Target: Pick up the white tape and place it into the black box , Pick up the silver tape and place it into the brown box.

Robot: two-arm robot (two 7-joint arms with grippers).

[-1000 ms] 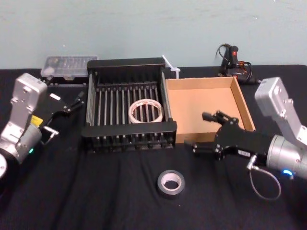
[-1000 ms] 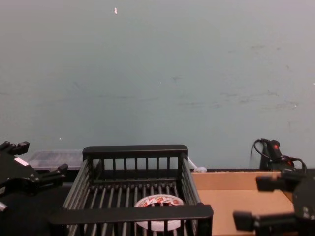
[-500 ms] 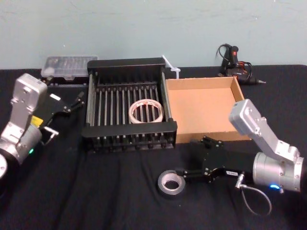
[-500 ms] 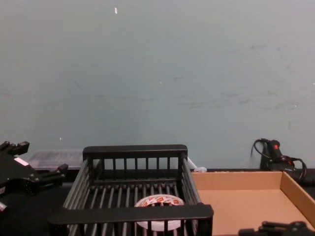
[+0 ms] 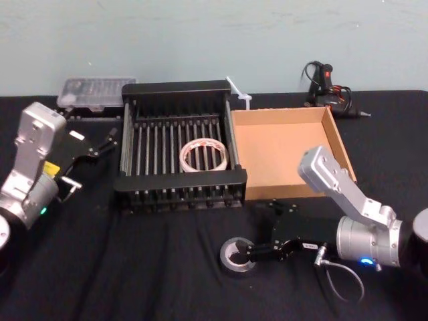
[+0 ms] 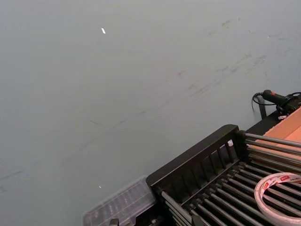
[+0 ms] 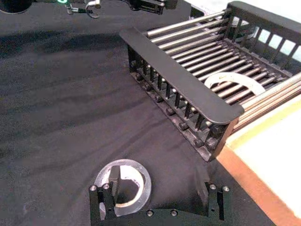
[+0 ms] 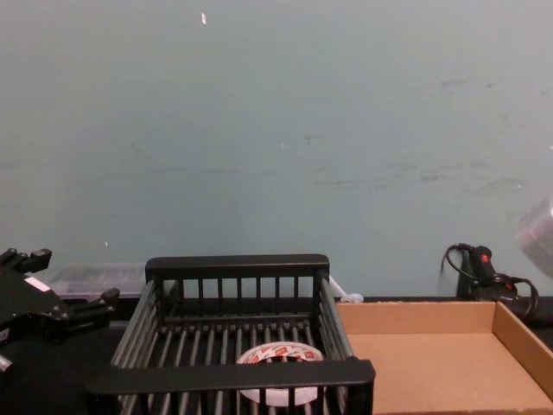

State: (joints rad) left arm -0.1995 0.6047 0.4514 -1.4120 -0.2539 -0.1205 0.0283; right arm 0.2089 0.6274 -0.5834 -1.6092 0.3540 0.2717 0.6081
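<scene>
Two grippers are ours, and the right gripper (image 5: 257, 234) is the one at work: low over the black table (image 5: 134, 267), its jaws spread wide, one finger (image 7: 111, 186) dipped into the core of the silver tape (image 5: 238, 256) and the other standing off beside the roll, gripping nothing. We count two rolls. The silver tape lies flat on the cloth in front of the boxes, nearer the brown box (image 5: 338, 144). The white tape (image 5: 203, 155) lies flat on the floor bars of the black box (image 5: 179, 182). Two boxes sit side by side, touching, black on the left. Our left gripper (image 5: 100, 148) hangs parked left of the black box, jaws apart, near one clear plastic case (image 5: 93, 91).
</scene>
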